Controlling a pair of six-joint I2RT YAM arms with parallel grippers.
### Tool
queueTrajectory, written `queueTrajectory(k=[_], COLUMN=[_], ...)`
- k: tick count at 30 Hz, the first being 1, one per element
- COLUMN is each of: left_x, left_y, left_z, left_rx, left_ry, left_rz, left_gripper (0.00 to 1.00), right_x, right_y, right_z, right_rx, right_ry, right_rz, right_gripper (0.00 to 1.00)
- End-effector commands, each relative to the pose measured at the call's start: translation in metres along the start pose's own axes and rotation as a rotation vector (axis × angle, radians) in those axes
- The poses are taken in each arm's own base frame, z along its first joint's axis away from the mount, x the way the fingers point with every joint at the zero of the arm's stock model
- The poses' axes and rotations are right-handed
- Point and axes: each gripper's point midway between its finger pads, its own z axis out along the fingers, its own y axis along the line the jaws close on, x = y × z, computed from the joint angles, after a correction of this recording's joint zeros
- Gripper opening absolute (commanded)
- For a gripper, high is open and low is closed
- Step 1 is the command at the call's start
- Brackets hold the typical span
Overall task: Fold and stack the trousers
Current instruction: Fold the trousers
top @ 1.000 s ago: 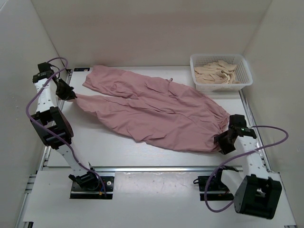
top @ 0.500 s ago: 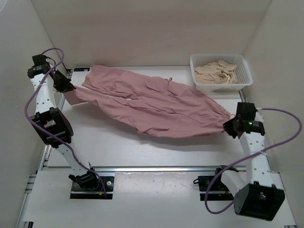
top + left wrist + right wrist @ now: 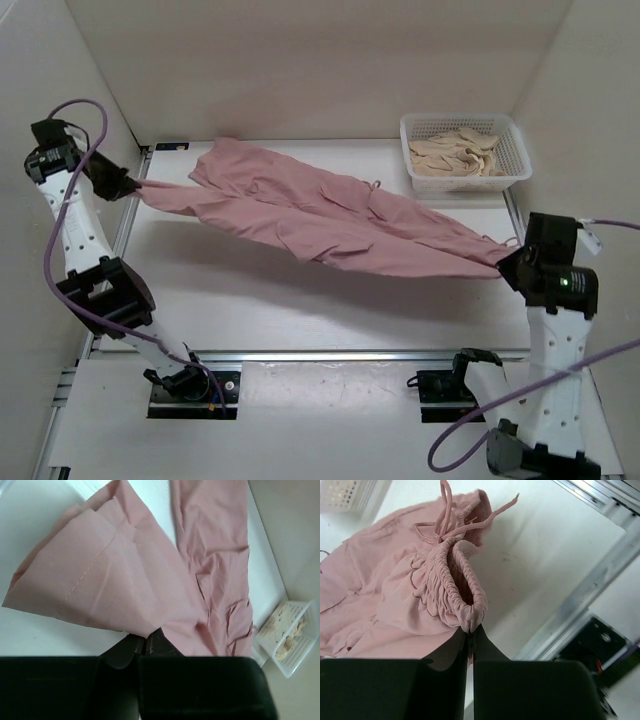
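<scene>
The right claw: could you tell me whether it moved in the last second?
Yes. The right claw, gripping the trousers, has moved right and back, closer to the basket.

White mesh basket [image 3: 470,183] at far right corner of table [image 3: 300,300]; beige crumpled pieces [image 3: 458,152] piled inside.

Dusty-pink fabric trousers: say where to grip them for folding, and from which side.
Pinch the gathered elastic waistband from the right end and one stitched leg hem from the left: the dusty-pink fabric trousers stretch left to right, and both edges are thick, pinchable folds.
</scene>
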Motion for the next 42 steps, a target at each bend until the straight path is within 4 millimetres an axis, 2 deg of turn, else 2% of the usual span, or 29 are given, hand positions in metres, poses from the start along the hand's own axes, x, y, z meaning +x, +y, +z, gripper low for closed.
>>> queueTrajectory(k=[1,2,4,6,11,12,14,16,18,19,20,21,22,23,24,25,27,28,29,30,31,32,34,35,37,38,39,40,42], left_x=[-0.002,0.0,0.002,0.005,0.004,0.002,-0.003,-0.005,-0.009,-0.011,-0.007,-0.016,-0.015,-0.015,-0.02,-0.017,-0.017,-0.025,-0.023,-0.024,-0.028,-0.025,-0.028,-0.027,-0.03,-0.032,-0.024,-0.022,-0.016], left_y=[0.025,0.024,0.032,0.025,-0.004,-0.005,-0.016,-0.018,-0.033,-0.034,-0.044,-0.057,-0.057,-0.062,-0.083,-0.079,-0.089,-0.099,-0.094,-0.094,-0.108,-0.106,-0.115,-0.115,-0.143,-0.149,-0.156,-0.18,-0.194], left_z=[-0.044,-0.06,-0.07,-0.082,-0.077,-0.066,-0.057,-0.034,-0.022,-0.002,0.009,0.009,0.035,0.045,0.044,0.074,0.093,0.093,0.117,0.126,0.129,0.148,0.158,0.17,0.175,0.177,0.19,0.189,0.203], left_rx=[-0.022,-0.013,-0.044,-0.022,0.011,-0.001,-0.008,-0.032,-0.031,-0.044,-0.04,-0.024,-0.038,-0.043,-0.007,-0.04,-0.035,-0.008,-0.019,-0.02,0.027,0.027,0.075,0.084,0.161,0.188,0.21,0.295,0.341], left_ry=[-0.105,-0.14,-0.173,-0.205,-0.209,-0.189,-0.191,-0.154,-0.154,-0.132,-0.116,-0.141,-0.102,-0.093,-0.114,-0.074,-0.057,-0.08,-0.048,-0.047,-0.064,-0.046,-0.048,-0.043,-0.085,-0.092,-0.076,-0.092,-0.099], left_rz=[-0.019,-0.015,0.005,0.026,0.105,0.108,0.147,0.158,0.18,0.185,0.197,0.213,0.216,0.216,0.242,0.233,0.233,0.238,0.223,0.223,0.224,0.208,0.201,0.186,0.21,0.206,0.218,0.248,0.26], left_gripper=[0.11,0.11,0.11,0.11,0.11,0.11,0.11,0.11,0.11,0.11,0.11,0.11,0.11,0.11,0.11,0.11,0.11,0.11,0.11,0.11,0.11,0.11,0.11,0.11,0.11,0.11,0.11,0.11,0.11], right_x=[0.008,0.007,0.012,0.015,0.013,0.012,0.012,0.008,0.009,0.005,0.004,0.004,0.004,0.003,0.003,0.003,-0.001,-0.001,-0.003,-0.002,-0.001,-0.001,-0.004,-0.006,-0.009,-0.007,-0.009,-0.009,-0.01], right_y=[-0.044,-0.048,-0.059,-0.065,-0.073,-0.072,-0.069,-0.062,-0.059,-0.054,-0.051,-0.051,-0.05,-0.049,-0.047,-0.047,-0.042,-0.043,-0.038,-0.039,-0.039,-0.037,-0.035,-0.034,-0.031,-0.034,-0.033,-0.038,-0.038], right_z=[-0.033,-0.039,-0.049,-0.054,-0.056,-0.056,-0.049,-0.039,-0.03,-0.026,-0.023,-0.016,-0.013,-0.005,0.001,0.004,0.016,0.022,0.03,0.037,0.04,0.049,0.059,0.067,0.075,0.082,0.086,0.092,0.099], right_rx=[0.075,0.072,0.073,0.086,0.111,0.105,0.127,0.135,0.162,0.157,0.16,0.186,0.197,0.223,0.231,0.25,0.277,0.297,0.307,0.326,0.339,0.361,0.385,0.402,0.405,0.427,0.429,0.456,0.463], right_ry=[-0.054,-0.071,-0.086,-0.085,-0.104,-0.11,-0.086,-0.077,-0.048,-0.053,-0.05,-0.035,-0.024,-0.014,-0.006,0.0,0.007,0.011,0.021,0.026,0.041,0.049,0.051,0.05,0.044,0.058,0.055,0.071,0.08], right_rz=[-0.005,0.0,0.003,0.0,-0.019,-0.016,-0.028,-0.032,-0.047,-0.035,-0.036,-0.047,-0.053,-0.055,-0.059,-0.066,-0.068,-0.076,-0.081,-0.09,-0.098,-0.099,-0.087,-0.093,-0.075,-0.073,-0.072,-0.067,-0.052], right_gripper=[0.0,0.0,0.0,0.0,0.0,0.0,0.0,0.0,0.0,0.0,0.0,0.0,0.0,0.0,0.0,0.0,0.0,0.0,0.0,0.0,0.0,0.0,0.0,0.0,0.0,0.0,0.0,0.0,0.0])
